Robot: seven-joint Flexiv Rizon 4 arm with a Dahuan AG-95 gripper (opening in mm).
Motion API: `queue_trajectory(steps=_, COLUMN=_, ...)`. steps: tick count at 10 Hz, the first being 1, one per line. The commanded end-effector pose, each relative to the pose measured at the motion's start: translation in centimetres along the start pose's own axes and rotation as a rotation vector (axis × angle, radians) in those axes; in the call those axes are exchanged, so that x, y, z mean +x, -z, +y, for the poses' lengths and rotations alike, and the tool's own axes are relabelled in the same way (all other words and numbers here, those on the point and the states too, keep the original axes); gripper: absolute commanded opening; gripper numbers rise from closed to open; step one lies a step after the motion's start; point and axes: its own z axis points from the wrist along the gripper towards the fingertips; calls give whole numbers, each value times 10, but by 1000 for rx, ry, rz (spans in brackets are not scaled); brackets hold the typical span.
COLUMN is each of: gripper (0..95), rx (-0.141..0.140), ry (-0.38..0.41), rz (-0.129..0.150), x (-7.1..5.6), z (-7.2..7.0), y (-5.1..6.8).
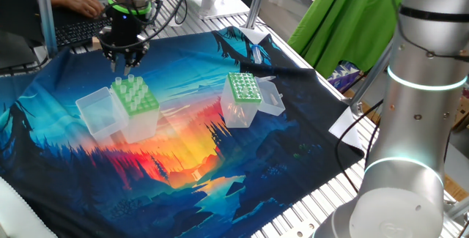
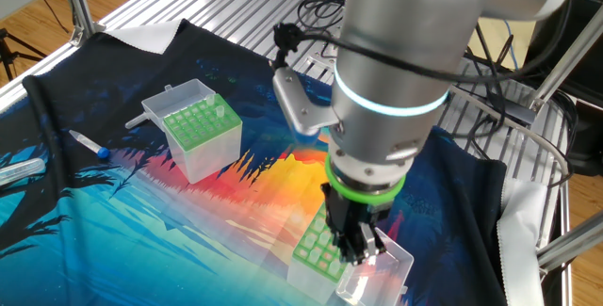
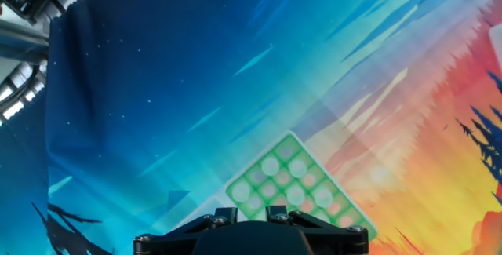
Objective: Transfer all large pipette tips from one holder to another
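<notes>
the gripper (image 1: 126, 65) hangs at the upper left of one fixed view, pointing straight down just above the wide-holed box (image 1: 136, 106). its fingers look close together with nothing visibly between them, but how far apart they stand i cannot tell. the pipette tips (image 1: 130, 86) stand upright in that box's light-green top, clustered at the end nearest the gripper. the narrower box (image 1: 242, 97) with the darker-green dotted top sits well apart, right of centre, with at least one tip seen in it.

judging from here, the tips stand close together, so a slightly off descent could knock a neighbour or pinch two at once. the light box could also shift or tip on the soft printed cloth (image 1: 183, 150) if a finger catches its rim.

no brand, label or readable writing shows anywhere.
</notes>
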Motion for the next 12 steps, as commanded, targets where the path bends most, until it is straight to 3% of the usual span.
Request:
queue_trajectory(steps=1, gripper=190, rx=-7, ry=-9, rz=-5, x=-4, z=3, y=-1)
queue_trajectory(steps=5, gripper=190, rx=-11, ry=58, rz=-20, x=-6, z=5, y=-1)
queue_trajectory(steps=6, gripper=0, rx=-13, ry=74, rz=-17, x=-7, z=5, y=-1)
queue_trajectory(steps=9, gripper=0, rx=9, ry=77, rz=-39, x=-7, z=5, y=-1)
queue_trajectory(steps=12, gripper=0, rx=8, ry=63, rz=-39, x=-7, z=5, y=-1)
